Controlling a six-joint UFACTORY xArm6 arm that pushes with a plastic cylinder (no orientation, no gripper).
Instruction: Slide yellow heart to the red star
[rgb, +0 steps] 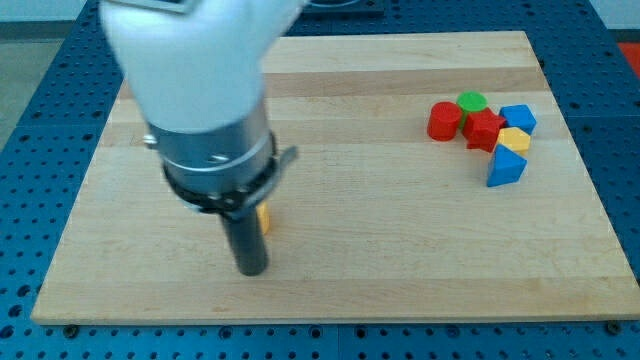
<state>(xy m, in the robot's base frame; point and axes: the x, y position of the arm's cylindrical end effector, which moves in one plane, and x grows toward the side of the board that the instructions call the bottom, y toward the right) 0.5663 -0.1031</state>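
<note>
A yellow block (264, 218), probably the yellow heart, shows only as a sliver at the view's lower left; the rod hides most of it. My tip (251, 270) sits just below and left of it, close by; contact cannot be told. The red star (485, 130) lies at the view's upper right inside a tight cluster of blocks, far to the right of my tip.
Around the red star lie a red cylinder (443, 121), a green cylinder (472, 101), a blue block (518, 118), a small yellow block (514, 140) and a blue triangular block (505, 168). The wooden board (360, 250) ends close below my tip.
</note>
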